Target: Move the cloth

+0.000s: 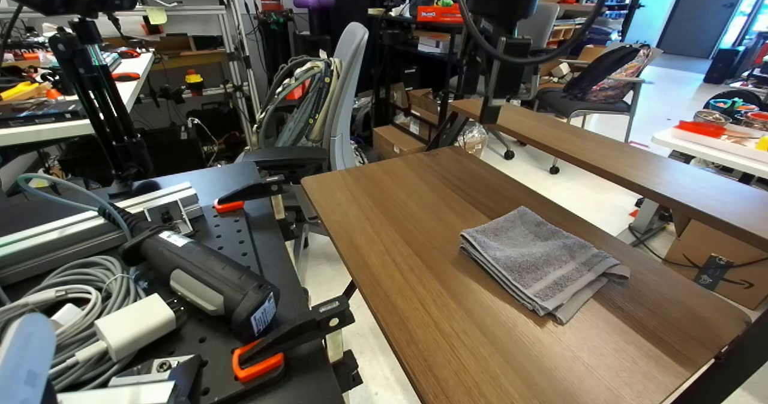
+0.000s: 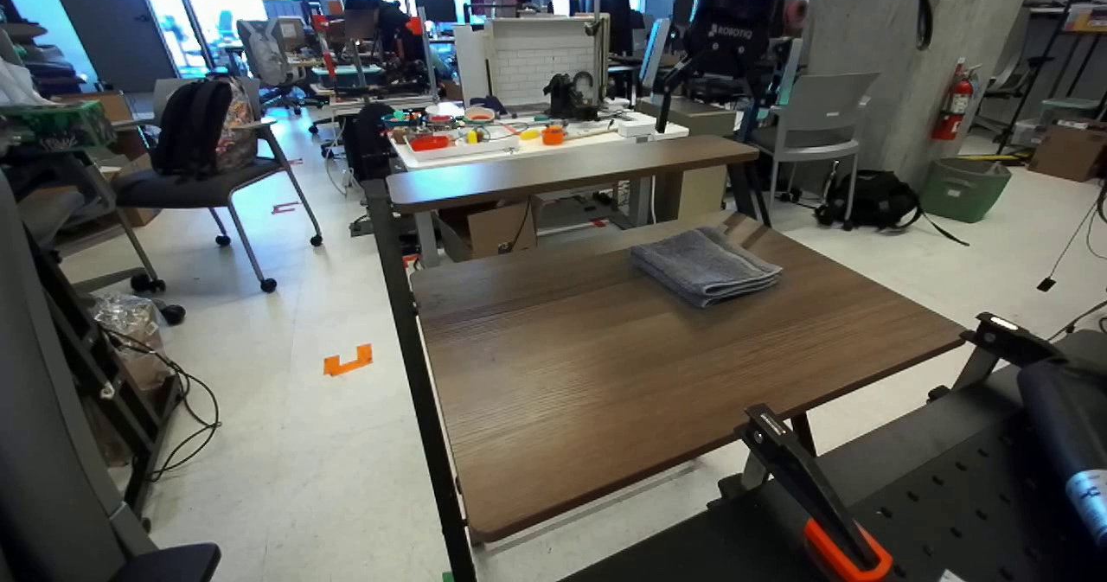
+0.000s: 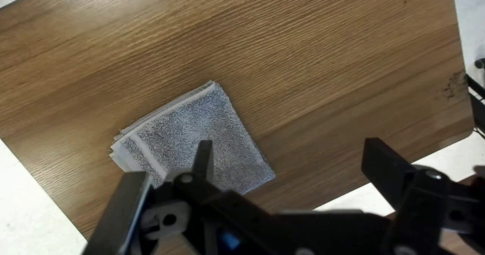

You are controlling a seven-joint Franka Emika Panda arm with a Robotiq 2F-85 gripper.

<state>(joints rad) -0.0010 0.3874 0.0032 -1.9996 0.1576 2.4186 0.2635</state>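
I am holding the gripper [image 3: 290,152] above the surface [image 3: 341,39], its fingers [image 3: 204,160] standing wide apart. In an exterior view, the grey cloth [image 2: 705,264] is lying folded and flat near the far edge of the surface, toward the far right corner. In the wrist view, the cloth's stacked layers are showing along one side, a pale band is running just inside another, and the gripper is hiding part of its lower edge.

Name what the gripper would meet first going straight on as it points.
Probably the cloth: in the wrist view, the open gripper has one of its jaws over it, the other over the tabletop. Depth is unclear; the tabletop could come first.
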